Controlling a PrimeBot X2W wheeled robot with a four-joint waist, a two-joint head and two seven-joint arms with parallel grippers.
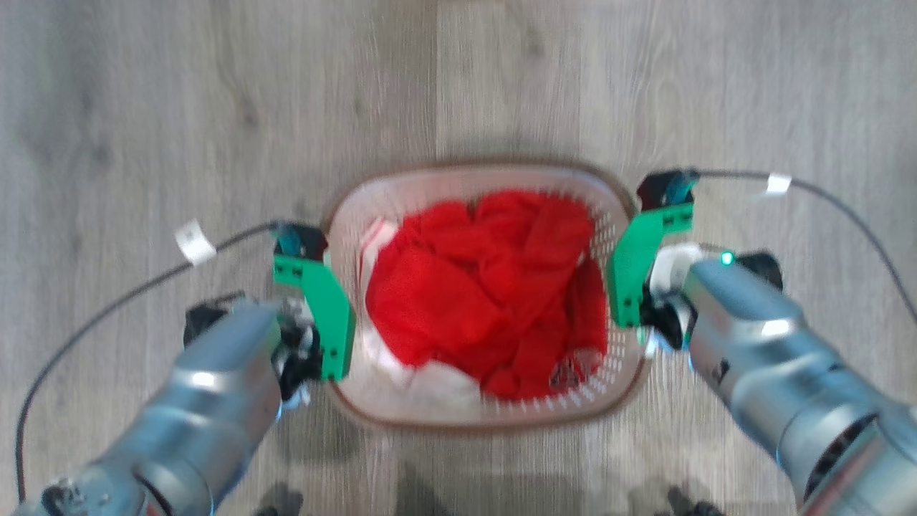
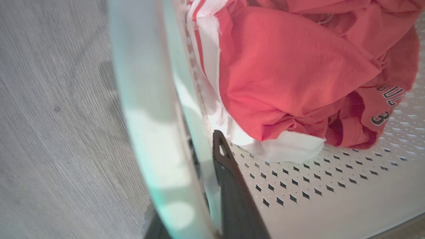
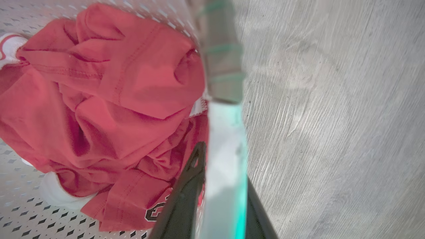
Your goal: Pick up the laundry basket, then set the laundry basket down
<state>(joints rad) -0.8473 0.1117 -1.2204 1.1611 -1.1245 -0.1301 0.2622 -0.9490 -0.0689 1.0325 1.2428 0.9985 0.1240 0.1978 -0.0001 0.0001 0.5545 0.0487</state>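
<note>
The laundry basket (image 1: 609, 229) is white and perforated with a brown rim, and sits in the middle of the head view. It holds red clothes (image 1: 494, 287) and some white cloth. My left gripper (image 1: 337, 315) is shut on its left rim and my right gripper (image 1: 623, 279) on its right rim, both under green brackets. In the left wrist view the pale rim (image 2: 149, 116) runs through my left gripper (image 2: 204, 142), with one dark finger (image 2: 232, 186) inside against the wall. The right wrist view shows the rim (image 3: 225, 139) pinched by my right gripper (image 3: 224, 156). I cannot tell whether the basket is off the floor.
Grey wood-look floor (image 1: 179, 107) surrounds the basket on all sides. A dark cable with a white tag (image 1: 193, 242) loops out from my left wrist, and another tagged cable (image 1: 777, 184) from my right. Dark parts of my base (image 1: 279, 498) show at the bottom edge.
</note>
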